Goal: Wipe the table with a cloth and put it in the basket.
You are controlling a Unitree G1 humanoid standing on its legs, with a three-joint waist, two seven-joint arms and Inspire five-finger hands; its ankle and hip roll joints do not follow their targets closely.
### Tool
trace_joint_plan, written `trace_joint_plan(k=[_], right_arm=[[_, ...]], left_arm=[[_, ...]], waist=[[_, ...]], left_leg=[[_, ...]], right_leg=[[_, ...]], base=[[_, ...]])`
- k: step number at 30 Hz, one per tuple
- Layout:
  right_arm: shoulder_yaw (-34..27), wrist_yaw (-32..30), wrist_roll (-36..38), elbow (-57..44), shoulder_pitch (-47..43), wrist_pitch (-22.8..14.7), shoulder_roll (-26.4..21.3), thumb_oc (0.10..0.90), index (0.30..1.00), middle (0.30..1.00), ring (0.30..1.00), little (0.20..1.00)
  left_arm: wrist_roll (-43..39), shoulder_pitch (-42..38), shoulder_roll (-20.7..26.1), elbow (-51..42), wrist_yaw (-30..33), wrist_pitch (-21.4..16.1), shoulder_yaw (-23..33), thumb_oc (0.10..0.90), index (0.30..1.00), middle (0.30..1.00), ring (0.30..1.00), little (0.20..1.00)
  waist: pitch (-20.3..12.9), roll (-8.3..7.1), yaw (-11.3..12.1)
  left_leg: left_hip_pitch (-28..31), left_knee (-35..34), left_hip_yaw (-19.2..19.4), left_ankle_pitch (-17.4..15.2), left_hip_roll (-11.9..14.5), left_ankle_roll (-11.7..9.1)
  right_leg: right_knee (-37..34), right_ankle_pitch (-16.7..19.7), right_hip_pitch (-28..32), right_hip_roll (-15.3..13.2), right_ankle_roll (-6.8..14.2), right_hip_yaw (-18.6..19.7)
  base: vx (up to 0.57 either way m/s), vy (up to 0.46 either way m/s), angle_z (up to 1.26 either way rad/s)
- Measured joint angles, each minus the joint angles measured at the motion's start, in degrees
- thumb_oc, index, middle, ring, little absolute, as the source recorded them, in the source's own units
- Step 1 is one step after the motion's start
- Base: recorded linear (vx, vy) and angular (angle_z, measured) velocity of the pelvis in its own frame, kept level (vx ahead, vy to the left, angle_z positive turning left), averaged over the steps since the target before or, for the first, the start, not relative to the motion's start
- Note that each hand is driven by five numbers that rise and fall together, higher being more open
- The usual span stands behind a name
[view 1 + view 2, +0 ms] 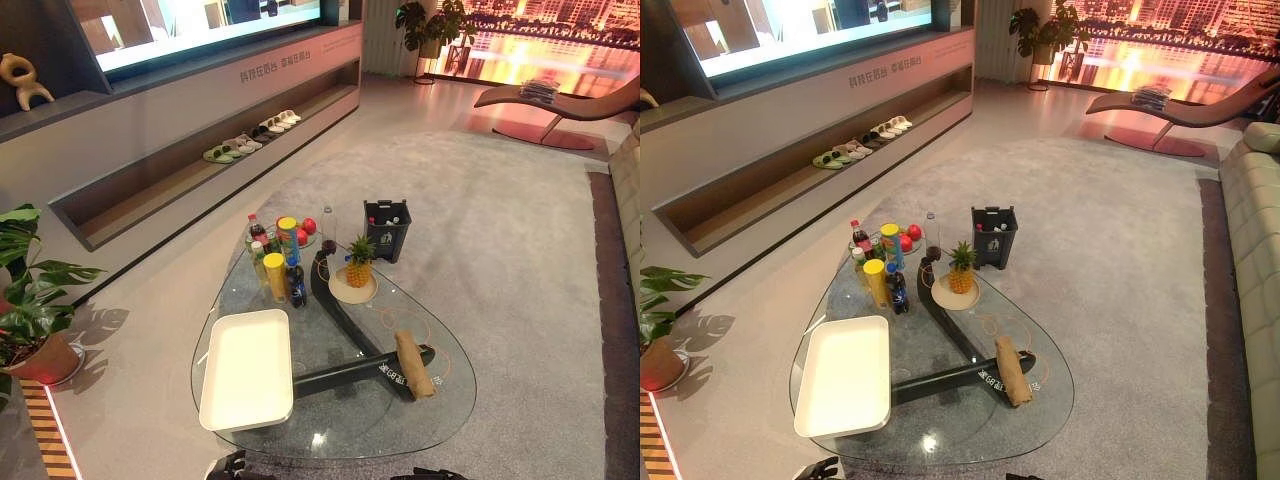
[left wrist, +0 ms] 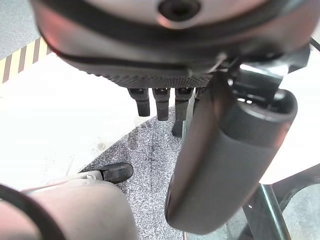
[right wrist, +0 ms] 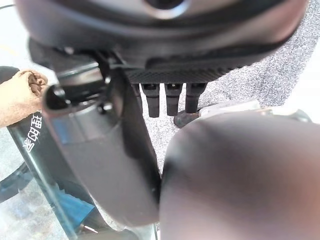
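A shallow white rectangular tray (image 1: 247,368) sits on the near left part of the rounded clear glass coffee table (image 1: 330,440), and nothing lies in it. Beyond the far edge of the table, on the carpet, stands a small dark bin (image 1: 387,229) with a few items poking from its top; what they are cannot be made out. The rolled tan cloth (image 1: 414,364) lies on the glass at the near right, over the end of the table's dark base (image 1: 345,372), well apart from the tray and untouched by either hand.

At the far end of the table stands a tight cluster of bottles and yellow-lidded cans (image 1: 277,255) with red apples (image 1: 304,232) behind; just beside it a small pineapple (image 1: 359,262) stands upright on a round pale plate (image 1: 352,290).

The left hand (image 2: 160,102) hangs above table height at the near table edge, its dark fingers straight and apart, holding nothing. The right hand (image 3: 167,97) hangs likewise, fingers straight and empty, with one end of the tan cloth in sight past its thumb. In the head views just dark fingertips peek in at the bottom edge.

The floor is a grey carpet (image 1: 500,250). A long low wall shelf (image 1: 200,170) holds pairs of slippers (image 1: 250,137); a leafy potted plant (image 1: 30,310) stands at the left, and a curved lounge chair (image 1: 560,105) at the far right before a glowing city-view wall.
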Motion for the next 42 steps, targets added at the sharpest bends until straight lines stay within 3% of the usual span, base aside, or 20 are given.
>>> trace_joint_plan(k=[25,34,42], right_arm=[[0.08,-0.02,-0.34,0.0,0.0,-0.42,0.0,0.8,0.9,0.9,0.9,0.9],[0.63,-0.76,-0.72,0.0,0.49,-3.48,0.0,0.8,0.9,0.9,0.9,0.9],[3.48,-2.6,-2.71,-4.55,0.55,-10.42,-0.71,0.8,0.9,0.9,0.9,0.9]], left_arm=[[0.0,-0.01,0.02,0.0,-0.51,0.02,-0.01,0.8,0.9,0.9,0.9,0.9],[0.06,-0.01,0.06,0.0,-1.05,0.05,-0.01,0.8,0.9,0.9,0.9,0.9],[0.67,-0.01,0.13,-0.52,-1.64,0.75,-0.04,0.8,0.9,0.9,0.9,0.9]], waist=[[-0.01,0.02,0.02],[-0.02,0.03,0.04],[0.58,0.38,0.17]], left_leg=[[0.0,0.0,0.02,0.0,0.01,0.0],[0.01,0.0,0.02,0.0,0.02,0.0],[-0.11,0.01,0.16,0.0,0.12,-0.02]], right_leg=[[0.0,-0.01,0.0,0.0,0.01,0.0],[0.0,0.0,0.0,0.0,0.01,0.0],[-0.01,-0.07,-0.18,0.01,0.08,-0.02]], base=[[0.0,0.0,0.0],[0.01,0.001,0.0],[0.04,-0.008,-0.01]])
